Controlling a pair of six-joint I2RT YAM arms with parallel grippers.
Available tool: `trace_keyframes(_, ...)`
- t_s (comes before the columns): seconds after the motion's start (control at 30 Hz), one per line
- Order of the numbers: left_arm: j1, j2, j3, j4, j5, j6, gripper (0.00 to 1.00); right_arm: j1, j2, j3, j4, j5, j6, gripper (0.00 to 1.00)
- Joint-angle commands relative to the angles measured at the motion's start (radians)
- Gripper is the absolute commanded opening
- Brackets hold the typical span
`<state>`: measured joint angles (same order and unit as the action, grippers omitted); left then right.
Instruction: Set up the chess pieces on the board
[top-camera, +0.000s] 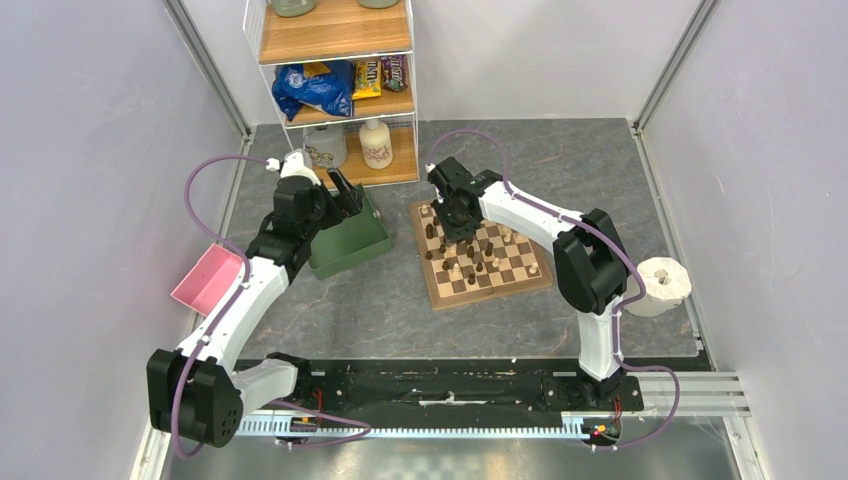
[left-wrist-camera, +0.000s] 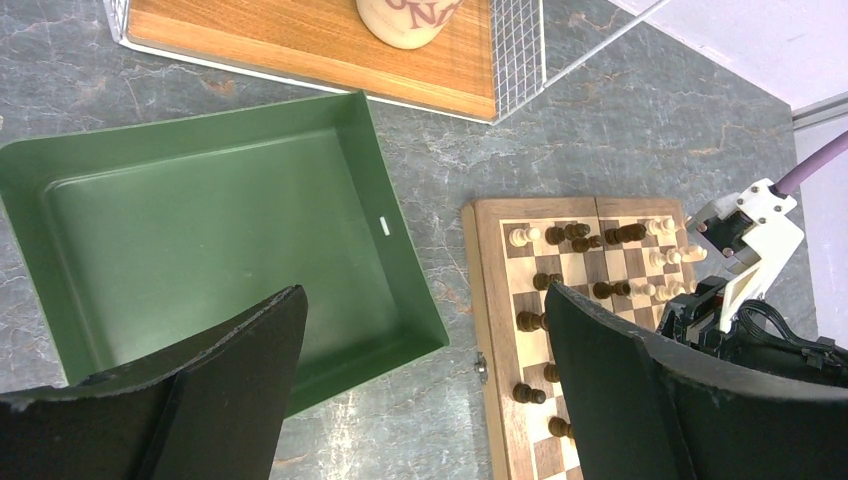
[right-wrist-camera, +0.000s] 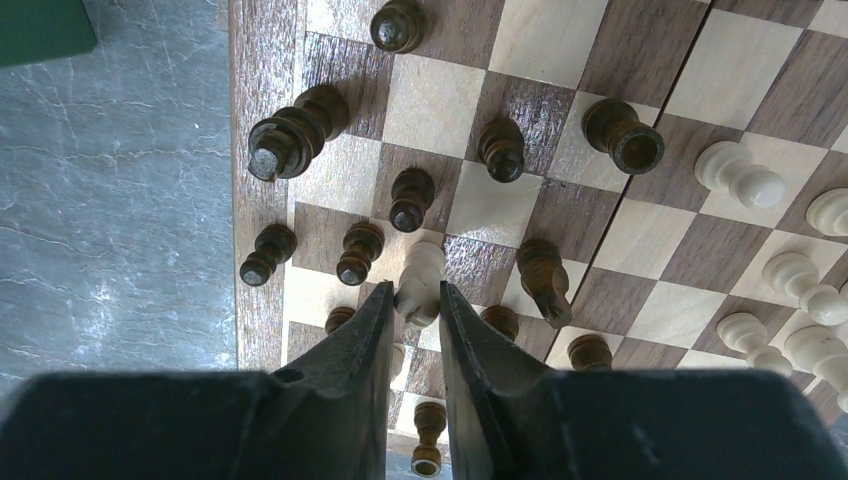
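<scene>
The board (top-camera: 492, 292) lies right of centre, with dark brown and cream chess pieces (top-camera: 478, 262) scattered on it, all standing. My right gripper (top-camera: 460, 228) is over the board's far-left part. In the right wrist view it (right-wrist-camera: 416, 293) is shut on a cream piece (right-wrist-camera: 420, 278), with dark pieces (right-wrist-camera: 296, 130) close around it. My left gripper (top-camera: 346, 196) is open and empty over the green tray. In the left wrist view it (left-wrist-camera: 425, 300) spans the tray's corner and the board's edge (left-wrist-camera: 482, 290).
A green tray (top-camera: 350, 248) sits left of the board; in the left wrist view its inside (left-wrist-camera: 200, 220) holds nothing. A pink bin (top-camera: 208, 280) lies far left. A wire shelf rack (top-camera: 335, 95) with jars stands at the back. A white roll (top-camera: 661, 286) is at the right.
</scene>
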<state>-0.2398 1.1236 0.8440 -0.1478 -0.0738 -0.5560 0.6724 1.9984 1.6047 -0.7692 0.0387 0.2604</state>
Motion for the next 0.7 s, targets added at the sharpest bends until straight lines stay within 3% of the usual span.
trace_keyframes(0.0, 0.008, -0.019, -0.003, 0.030, 0.012, 0.020, 0.96, 0.007, 0.019, 0.052, -0.004, -0.011, -0.016, 0.28)
trace_keyframes(0.2, 0.009, -0.023, -0.003, 0.028, 0.013, 0.019, 0.96, 0.006, 0.006, 0.049, -0.009, -0.036, -0.014, 0.14)
trace_keyframes(0.67, 0.013, -0.023, -0.002, 0.029, 0.025, 0.013, 0.96, 0.007, -0.256, -0.033, -0.006, 0.038, 0.016, 0.10)
